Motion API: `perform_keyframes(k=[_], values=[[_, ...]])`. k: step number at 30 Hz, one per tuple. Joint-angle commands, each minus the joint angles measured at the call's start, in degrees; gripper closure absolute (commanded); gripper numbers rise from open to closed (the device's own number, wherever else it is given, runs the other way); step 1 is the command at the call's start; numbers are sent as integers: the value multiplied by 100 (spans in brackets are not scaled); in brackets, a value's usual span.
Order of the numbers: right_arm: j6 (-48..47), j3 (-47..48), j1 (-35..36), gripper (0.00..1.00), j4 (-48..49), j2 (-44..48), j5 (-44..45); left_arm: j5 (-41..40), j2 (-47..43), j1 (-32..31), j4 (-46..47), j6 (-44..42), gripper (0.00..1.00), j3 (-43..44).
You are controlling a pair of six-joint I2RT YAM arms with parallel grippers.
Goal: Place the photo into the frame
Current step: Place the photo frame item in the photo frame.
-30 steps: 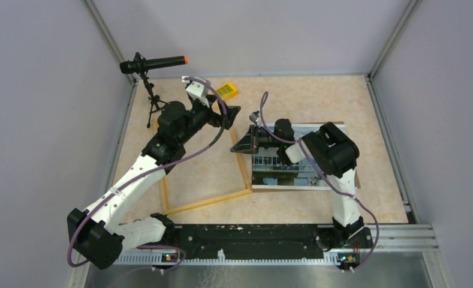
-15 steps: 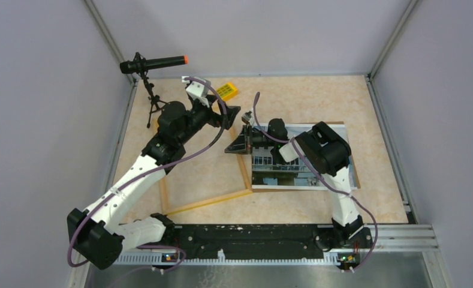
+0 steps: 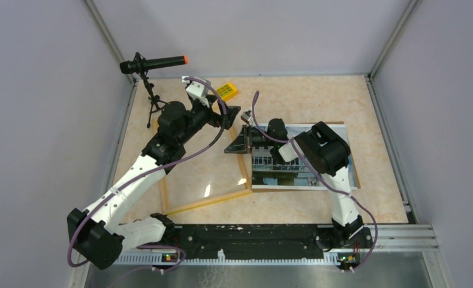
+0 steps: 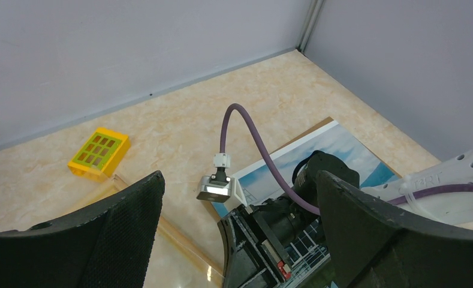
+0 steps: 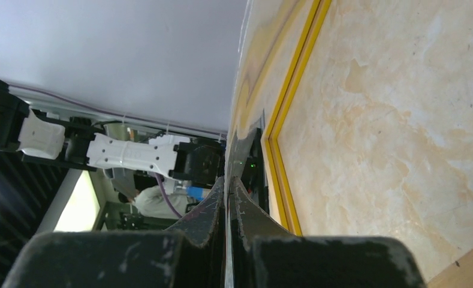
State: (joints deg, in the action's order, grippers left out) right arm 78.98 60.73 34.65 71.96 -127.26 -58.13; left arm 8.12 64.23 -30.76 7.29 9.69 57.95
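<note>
The marbled beige table [image 3: 306, 99] is carrying everything. The frame [image 3: 207, 202] is lying flat on it, spreading out ahead of the right gripper [image 3: 237, 143], whose tips are sitting at the frame's right rail. The photo [image 3: 270, 171] is lying picture side up behind these jaws, under the right wrist and forearm. It is fully outside the frame and just beside that same rail. It is resting on a brown board [image 3: 337, 124], which is showing only as a thin edge around it. In the right wrist view the right jaws are pressing together on what looks like a very thin clear sheet [image 5: 237, 102], seen edge-on, and the yellow rail is running just beside the fingers. The left gripper [image 3: 231, 114] is hovering near the frame's far right corner with its jaws standing wide apart and holding nothing; the right arm's wrist is showing between them. A small yellow block [image 3: 226, 90] is lying beyond the left jaws, apart from them.
</note>
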Motion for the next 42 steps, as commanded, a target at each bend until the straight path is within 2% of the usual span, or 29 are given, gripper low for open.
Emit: perform_keyframes(k=[1, 23, 42], values=[[-639, -215, 34, 100, 102, 456, 66, 39, -62, -11, 159, 5, 1, 93], [-877, -468, 85, 100, 188, 948, 140, 102, -38, -15, 166, 24, 1, 93], [-896, 146, 235, 100, 62, 384, -18, 84, -61, -16, 159, 0, 1, 102]])
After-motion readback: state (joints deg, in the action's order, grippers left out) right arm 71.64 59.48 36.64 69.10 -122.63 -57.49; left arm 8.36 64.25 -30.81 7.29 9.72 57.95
